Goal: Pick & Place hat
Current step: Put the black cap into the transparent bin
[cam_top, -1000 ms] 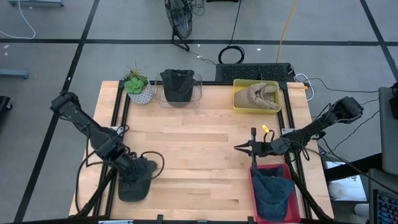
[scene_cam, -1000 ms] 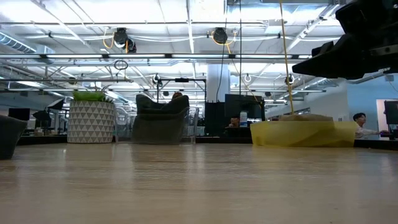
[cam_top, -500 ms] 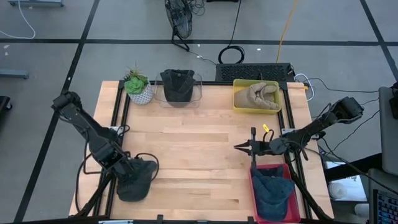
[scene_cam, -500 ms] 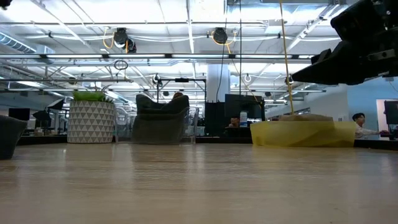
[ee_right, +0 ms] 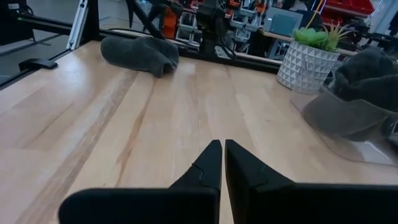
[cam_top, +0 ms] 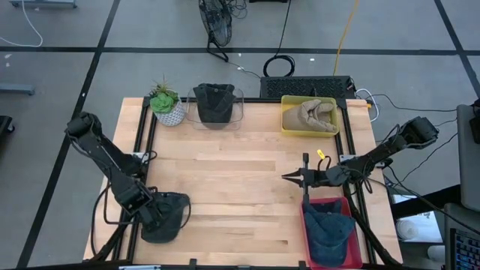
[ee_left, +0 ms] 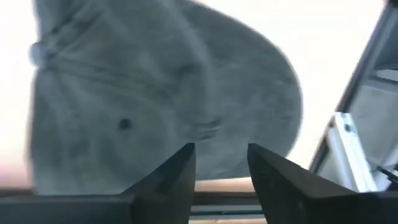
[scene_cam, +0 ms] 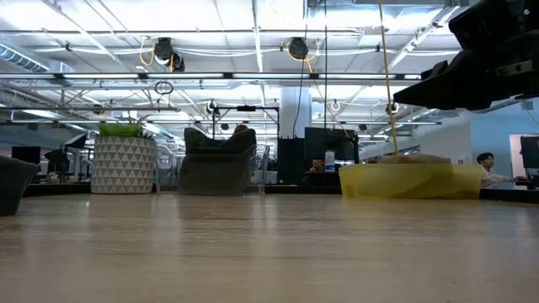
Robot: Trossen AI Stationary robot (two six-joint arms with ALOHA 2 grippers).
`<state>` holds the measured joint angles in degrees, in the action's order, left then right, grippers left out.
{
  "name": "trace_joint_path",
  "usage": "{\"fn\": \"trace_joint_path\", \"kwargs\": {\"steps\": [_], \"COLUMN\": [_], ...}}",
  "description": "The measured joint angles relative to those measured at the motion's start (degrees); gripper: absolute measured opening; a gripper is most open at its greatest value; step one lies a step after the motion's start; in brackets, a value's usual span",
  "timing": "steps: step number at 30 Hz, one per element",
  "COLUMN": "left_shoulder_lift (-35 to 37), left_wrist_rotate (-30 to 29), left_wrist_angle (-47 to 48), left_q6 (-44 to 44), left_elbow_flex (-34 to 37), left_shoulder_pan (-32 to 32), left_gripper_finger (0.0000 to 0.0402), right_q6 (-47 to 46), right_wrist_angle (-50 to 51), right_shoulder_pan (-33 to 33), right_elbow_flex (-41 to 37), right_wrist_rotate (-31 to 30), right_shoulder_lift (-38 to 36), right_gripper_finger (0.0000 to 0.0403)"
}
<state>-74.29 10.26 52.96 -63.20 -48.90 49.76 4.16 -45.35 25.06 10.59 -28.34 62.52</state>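
Note:
A dark grey hat [cam_top: 174, 216] lies flat on the table's near left corner and fills the left wrist view [ee_left: 168, 93]. My left gripper [cam_top: 155, 217] hangs over its left part, pointing down, fingers open [ee_left: 221, 168]. My right gripper [cam_top: 289, 178] waits shut above the table's right middle, beside the red bin, touching nothing [ee_right: 222, 155]. From the right wrist view the grey hat [ee_right: 140, 53] shows far off, with the left arm over it. My left gripper stands open right over the grey hat's crown [ee_left: 205, 124], coming from above. Whether its fingertips [ee_left: 186, 155] touch the cloth, I cannot tell.
A red bin [cam_top: 307, 225] at the near right holds a blue hat [cam_top: 328, 229]. A yellow bin [cam_top: 286, 124] at the far right holds a tan hat [cam_top: 311, 112]. A clear bin with a dark hat [cam_top: 215, 103] and a potted plant [cam_top: 166, 105] stand along the far edge.
My left gripper has come down toward the grey hat. The hat stays on the table. The right arm has kept nearly still.

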Motion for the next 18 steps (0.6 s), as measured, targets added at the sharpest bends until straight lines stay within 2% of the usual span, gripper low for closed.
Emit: {"fn": "trace_joint_path", "kwargs": {"steps": [4,12,18], "left_shoulder_lift": [-0.81,-1.45,-1.45], "left_wrist_rotate": [-0.02,-0.4,-5.11], "left_wrist_angle": [-3.7,-0.75,1.3], "left_q6": [0.31,0.04,-2.27], "left_elbow_flex": [0.0,0.0,0.0], "left_shoulder_pan": [0.72,1.36,2.5], "left_gripper_finger": [0.0145,0.0141,0.0142], "right_q6": [-1.84,-3.05,-3.08], "right_wrist_angle": [1.03,1.24,1.21], "right_shoulder_pan": [0.02,0.02,0.04], "right_elbow_flex": [0.0,0.0,0.0], "right_wrist_rotate": [0.04,0.07,0.07], "right_shoulder_lift": [0.0,0.02,0.02], "right_gripper_finger": [0.0,0.0,0.0]}}
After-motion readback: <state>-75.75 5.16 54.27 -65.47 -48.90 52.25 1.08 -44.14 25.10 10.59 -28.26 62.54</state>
